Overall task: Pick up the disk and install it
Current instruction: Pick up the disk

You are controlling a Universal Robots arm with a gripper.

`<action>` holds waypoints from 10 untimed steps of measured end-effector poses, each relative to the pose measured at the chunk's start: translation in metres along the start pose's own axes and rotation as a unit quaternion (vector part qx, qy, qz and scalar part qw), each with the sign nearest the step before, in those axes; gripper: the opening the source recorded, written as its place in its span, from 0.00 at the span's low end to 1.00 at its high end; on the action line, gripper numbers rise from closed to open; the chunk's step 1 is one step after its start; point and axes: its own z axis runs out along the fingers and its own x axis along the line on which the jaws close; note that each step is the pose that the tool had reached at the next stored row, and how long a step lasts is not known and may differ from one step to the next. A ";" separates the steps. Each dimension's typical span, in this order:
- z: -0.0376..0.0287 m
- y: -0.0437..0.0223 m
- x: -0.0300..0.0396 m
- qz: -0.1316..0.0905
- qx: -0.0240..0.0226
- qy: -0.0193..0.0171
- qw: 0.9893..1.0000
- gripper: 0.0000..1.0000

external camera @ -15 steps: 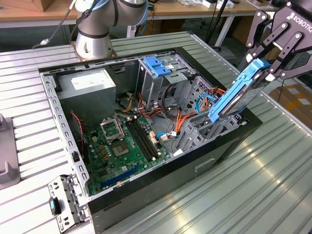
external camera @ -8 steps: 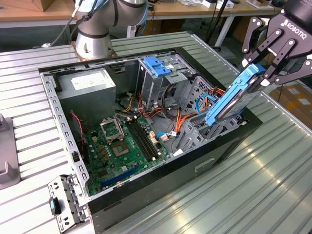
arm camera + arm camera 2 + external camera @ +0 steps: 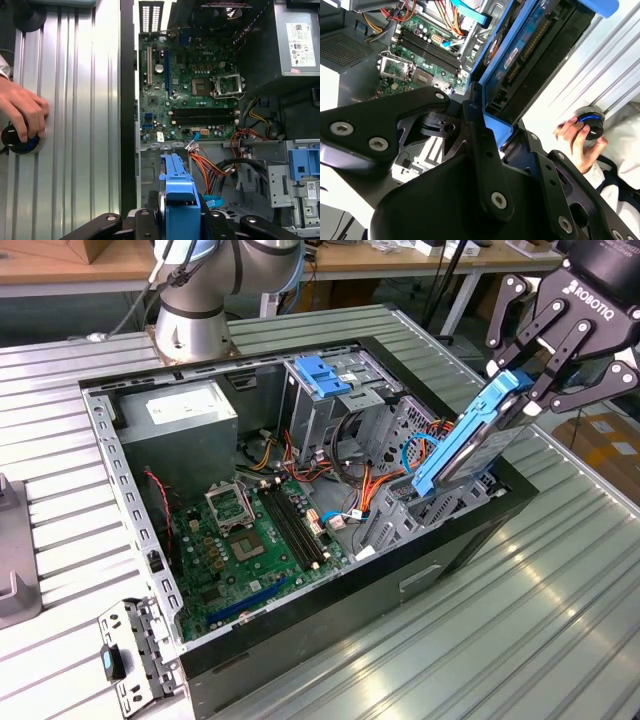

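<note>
Gripper (image 3: 520,390) had the disk (image 3: 475,440) clamped, tilted at the case (image 3: 320,625) 3 o'clock side. I reckoned squaring it to the cage (image 3: 395,515) mattered most.

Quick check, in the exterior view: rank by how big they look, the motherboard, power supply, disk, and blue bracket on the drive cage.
1. motherboard
2. power supply
3. disk, tilted and seen partly edge-on, so its place against the power supply is unsure
4. blue bracket, clearly smallest

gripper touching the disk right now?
Touching. The exterior view shows the gripper clamped on the upper end of the disk, pressing both its faces and holding it tilted above the case.
</note>
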 end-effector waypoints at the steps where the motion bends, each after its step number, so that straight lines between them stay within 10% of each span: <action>1: 0.0006 0.0014 -0.0019 0.000 0.000 0.000 1.000 0.37; 10: 0.0056 0.0048 -0.0072 0.000 0.000 0.000 1.000 0.37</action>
